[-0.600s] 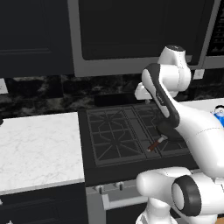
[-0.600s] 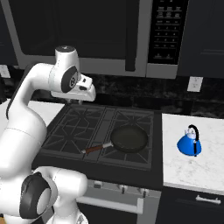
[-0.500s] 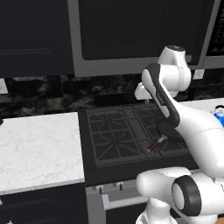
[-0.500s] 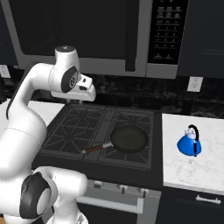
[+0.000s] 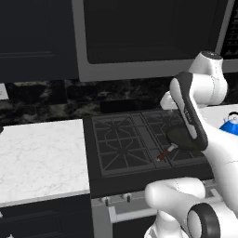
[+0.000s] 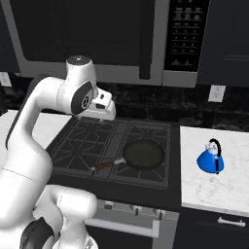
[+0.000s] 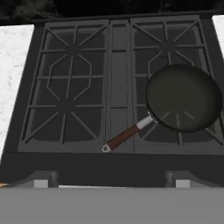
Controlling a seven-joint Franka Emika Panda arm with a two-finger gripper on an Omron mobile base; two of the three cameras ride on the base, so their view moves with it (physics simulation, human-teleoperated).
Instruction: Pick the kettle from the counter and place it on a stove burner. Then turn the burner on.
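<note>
The small blue kettle [image 6: 211, 156] stands upright on the white marble counter [image 6: 214, 187] right of the cooktop; its blue body also peeks out at the right edge of the left base view [image 5: 231, 125]. My gripper [image 6: 103, 114] hovers above the front edge of the black stove, far to the kettle's left. In the hand view its fingertips [image 7: 41, 179] stand wide apart, so the gripper [image 7: 111, 181] is open with nothing in it. The left stove burner [image 7: 70, 103] grates are bare.
A black frying pan [image 6: 143, 155] with a brown handle [image 7: 124, 136] lies on the front right burner. More marble counter [image 5: 42, 153] stretches left of the stove. A microwave [image 6: 121, 39] hangs low above the cooktop, with the dark backsplash behind.
</note>
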